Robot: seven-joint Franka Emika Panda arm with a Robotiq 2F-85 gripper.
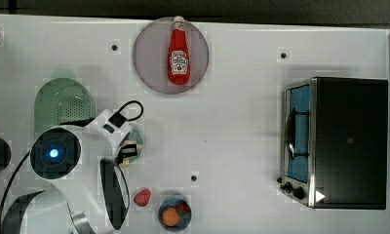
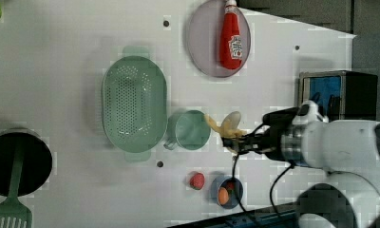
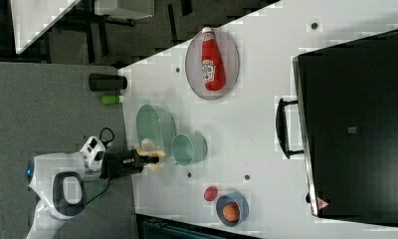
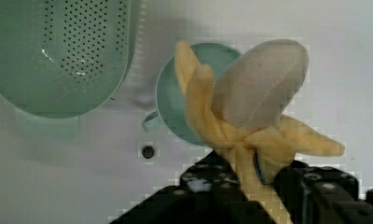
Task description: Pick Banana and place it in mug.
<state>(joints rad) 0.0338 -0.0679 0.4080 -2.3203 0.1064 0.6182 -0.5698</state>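
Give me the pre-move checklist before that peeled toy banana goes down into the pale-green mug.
1. Grip: the hand is shut on the peeled cream-yellow toy banana at its stem end: ok.
2. Small round pale-green mug upright, mouth open: ok.
3. Mug holds nothing: ok in the wrist view.
4. Banana centred over the mug: not ok; in the left view it hangs just off the rim, toward the left view's right.
5. Green perforated oval basket beside the mug, out of the path: ok.

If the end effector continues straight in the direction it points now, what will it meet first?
Probably the mug: in the left view the end effector, holding the banana, points toward it. How high it is above the table is unclear.
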